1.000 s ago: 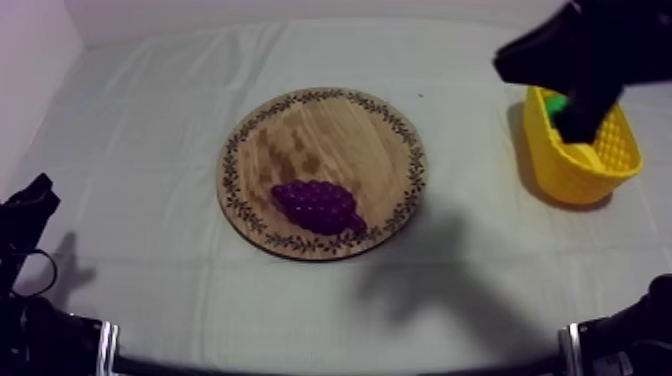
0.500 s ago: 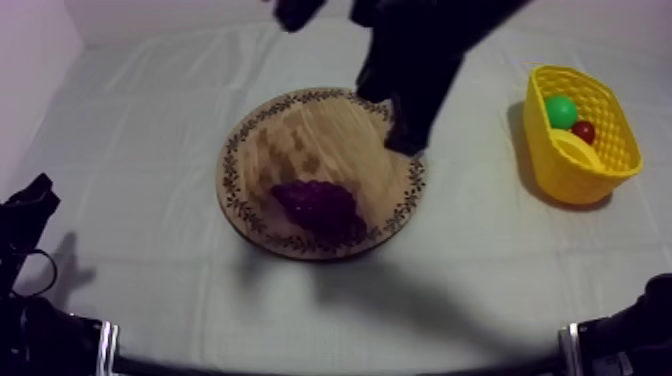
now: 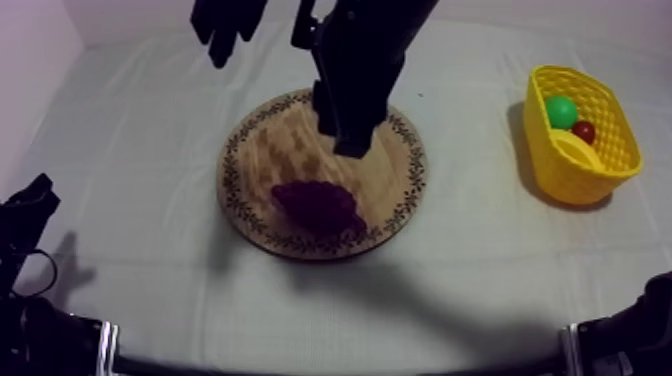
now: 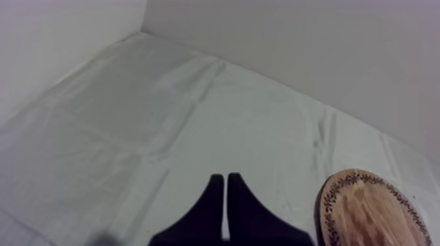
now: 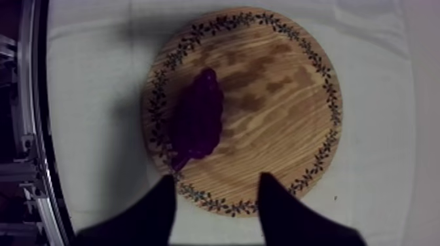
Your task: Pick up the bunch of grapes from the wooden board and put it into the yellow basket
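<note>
The cloth-covered counter (image 3: 140,150) carries the round wooden board (image 3: 275,145) at its middle and the yellow basket (image 3: 572,180) well apart, toward the right edge. The right gripper (image 5: 218,176) hovers over the board with its fingers spread and nothing between them. The left gripper (image 4: 226,178) rests low at its own side, clenched into a narrow wedge on nothing.

The bunch of grapes (image 3: 318,205) lies flat on the board's near half, inside the patterned rim and short of the right gripper's open fingers. It looks light, lumpy and probably a little slick. The safest hold is likely across the broad middle, fingers closing over its short width and not on the tapered end. A green fruit (image 3: 560,110) and a small red fruit (image 3: 584,131) already sit in the basket.
</note>
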`<action>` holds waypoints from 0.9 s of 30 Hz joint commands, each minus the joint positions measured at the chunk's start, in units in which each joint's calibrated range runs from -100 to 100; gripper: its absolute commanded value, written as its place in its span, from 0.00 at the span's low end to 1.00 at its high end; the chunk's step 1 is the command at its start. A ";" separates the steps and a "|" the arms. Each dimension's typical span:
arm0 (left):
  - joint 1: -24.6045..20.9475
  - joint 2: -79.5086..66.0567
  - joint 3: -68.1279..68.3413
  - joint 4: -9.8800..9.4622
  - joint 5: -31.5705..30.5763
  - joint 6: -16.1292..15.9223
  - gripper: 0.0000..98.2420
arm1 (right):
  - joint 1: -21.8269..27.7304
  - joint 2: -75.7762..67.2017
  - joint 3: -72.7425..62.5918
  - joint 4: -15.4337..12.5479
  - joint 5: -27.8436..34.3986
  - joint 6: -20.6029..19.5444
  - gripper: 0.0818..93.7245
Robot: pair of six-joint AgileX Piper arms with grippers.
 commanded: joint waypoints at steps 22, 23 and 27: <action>-0.01 0.03 0.04 0.01 0.03 0.01 0.00 | -0.37 12.11 10.17 0.16 -9.60 -4.79 0.82; -0.01 0.03 0.04 0.01 0.03 0.01 0.00 | -0.43 13.09 10.28 0.03 -10.00 -4.85 0.82; -0.01 0.03 0.04 0.01 0.03 0.01 0.00 | -0.60 16.96 9.53 -0.19 -11.05 -5.29 0.82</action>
